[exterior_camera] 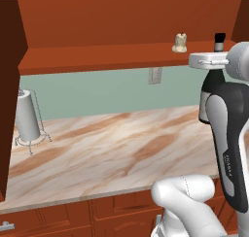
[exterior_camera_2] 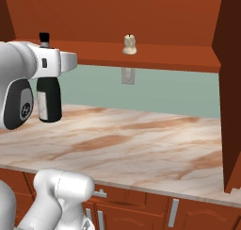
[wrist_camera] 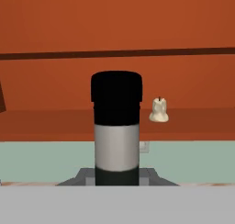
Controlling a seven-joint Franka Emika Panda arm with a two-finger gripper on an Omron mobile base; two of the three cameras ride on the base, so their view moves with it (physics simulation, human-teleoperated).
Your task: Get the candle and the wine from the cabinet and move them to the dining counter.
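Closest to the base cameras rises the white arm, its hand held level and gripping the wine (exterior_camera_2: 49,99). Behind it spreads the wall counter (exterior_camera: 112,148), a broad veined marble top backed by a green wall, which is not the dining counter the task names; that island is nowhere among these views. Above hangs the cabinet (exterior_camera: 97,56), doors swung wide so the inner shelf is reachable from the front. Next in size is the bottle itself, upright and dark, with its pale label facing outward; it hangs from the hand with its base above the marble rather than on the shelf, so it appears to have been lifted clear of the cabinet. The gripper (wrist_camera: 116,175) is fully closed around the bottle just below the black cap, a sensible place to clamp since the neck is narrow enough for the fingers, and holding it vertical keeps the weight hanging straight down. At the far left stands a paper-towel roll (exterior_camera: 26,115) on its wire stand, well apart from the work. Smallest is the candle (exterior_camera_2: 129,44), upright on the shelf, near the bottle's cap but apart from it, not yet fetched.
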